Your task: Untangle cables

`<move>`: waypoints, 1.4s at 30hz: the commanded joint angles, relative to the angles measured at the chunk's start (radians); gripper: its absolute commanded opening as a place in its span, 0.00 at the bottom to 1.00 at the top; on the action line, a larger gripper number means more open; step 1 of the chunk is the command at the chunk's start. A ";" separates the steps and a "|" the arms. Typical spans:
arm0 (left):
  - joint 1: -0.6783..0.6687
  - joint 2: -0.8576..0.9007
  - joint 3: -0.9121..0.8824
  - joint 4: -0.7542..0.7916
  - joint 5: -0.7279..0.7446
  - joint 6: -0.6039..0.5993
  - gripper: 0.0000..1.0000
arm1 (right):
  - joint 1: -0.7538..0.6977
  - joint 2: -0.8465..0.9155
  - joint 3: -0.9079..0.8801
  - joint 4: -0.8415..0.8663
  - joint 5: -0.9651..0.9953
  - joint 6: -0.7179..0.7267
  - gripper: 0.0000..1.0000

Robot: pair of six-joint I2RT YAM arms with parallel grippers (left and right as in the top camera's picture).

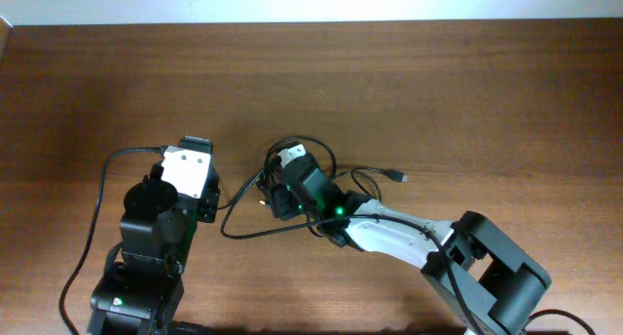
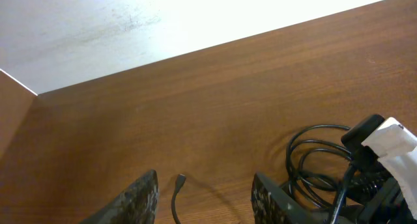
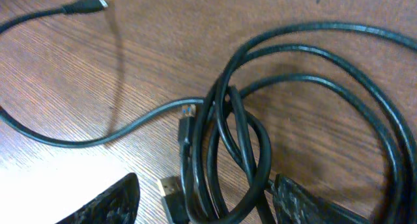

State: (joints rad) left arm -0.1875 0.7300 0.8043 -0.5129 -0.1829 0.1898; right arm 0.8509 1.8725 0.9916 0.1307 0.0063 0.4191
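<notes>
Overhead, cables: a loose tangle of thin black cables (image 1: 375,170) lies mid-worktop (image 1: 438,92). One strand trails right to a small plug (image 1: 398,176); another curves away to the left.
Overhead, right hand: the right hand (image 1: 275,182) sits directly over the tangle. How far it is open cannot be judged from above.
Overhead, left hand: the left hand (image 1: 198,146) is just left of the tangle.
Left wrist, hand: its fingers (image 2: 140,201) are part open and hold nothing. A loose cable end (image 2: 180,180) lies on the wood between them.
Left wrist, cables: coiled loops lie to the right, beside the right hand.
Right wrist, hand: its fingers (image 3: 111,201) are wide apart, clamped on nothing.
Right wrist, cables: crossed loops lie between the fingers, with a flat silver plug (image 3: 171,191) among them. A single strand runs left to a far plug tip (image 3: 94,2).
</notes>
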 commanded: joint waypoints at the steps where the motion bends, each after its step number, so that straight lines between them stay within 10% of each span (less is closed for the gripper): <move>1: 0.003 -0.004 0.017 0.003 0.010 -0.002 0.47 | 0.006 0.034 0.011 -0.008 -0.003 0.008 0.64; 6: 0.003 -0.004 0.017 0.002 0.010 -0.002 0.47 | 0.006 0.034 0.011 -0.007 -0.007 0.008 0.04; 12: 0.003 -0.004 0.016 -0.005 0.011 -0.002 0.47 | 0.006 -0.175 0.013 -0.176 -0.020 -0.084 0.04; 15: 0.003 -0.004 0.016 -0.005 0.175 -0.002 0.09 | 0.005 -0.543 0.022 -0.419 0.167 -0.207 0.04; 21: 0.002 0.154 0.016 0.000 0.834 0.026 0.28 | 0.006 -0.710 0.022 -0.503 0.132 -0.235 0.04; 24: -0.010 0.257 0.016 0.023 1.044 0.256 0.32 | 0.006 -0.711 0.023 -0.503 0.032 -0.264 0.04; 27: -0.055 0.296 0.016 0.031 1.043 0.530 0.38 | 0.006 -0.711 0.023 -0.502 -0.090 -0.292 0.04; 31: -0.055 0.297 0.016 0.072 1.021 0.546 0.25 | 0.006 -0.750 0.023 -0.502 -0.134 -0.292 0.04; 33: -0.055 0.297 0.016 0.095 1.021 0.546 0.00 | 0.006 -0.808 0.023 -0.502 -0.134 -0.292 0.04; 39: -0.055 0.297 0.016 0.097 1.021 0.546 0.00 | 0.006 -0.818 0.023 -0.513 -0.172 -0.288 0.04; 40: -0.055 0.297 0.016 0.097 1.021 0.545 0.18 | 0.006 -0.818 0.023 -0.513 -0.172 -0.287 0.04; 41: -0.055 0.297 0.016 0.106 1.020 0.546 0.79 | 0.006 -0.818 0.023 -0.513 -0.173 -0.288 0.04; 42: -0.055 0.296 0.016 0.114 1.001 0.545 0.94 | 0.006 -0.818 0.023 -0.515 -0.173 -0.288 0.04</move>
State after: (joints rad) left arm -0.2420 1.0233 0.8043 -0.4206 0.8368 0.7296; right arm 0.8516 1.0714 1.0042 -0.3882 -0.1215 0.1310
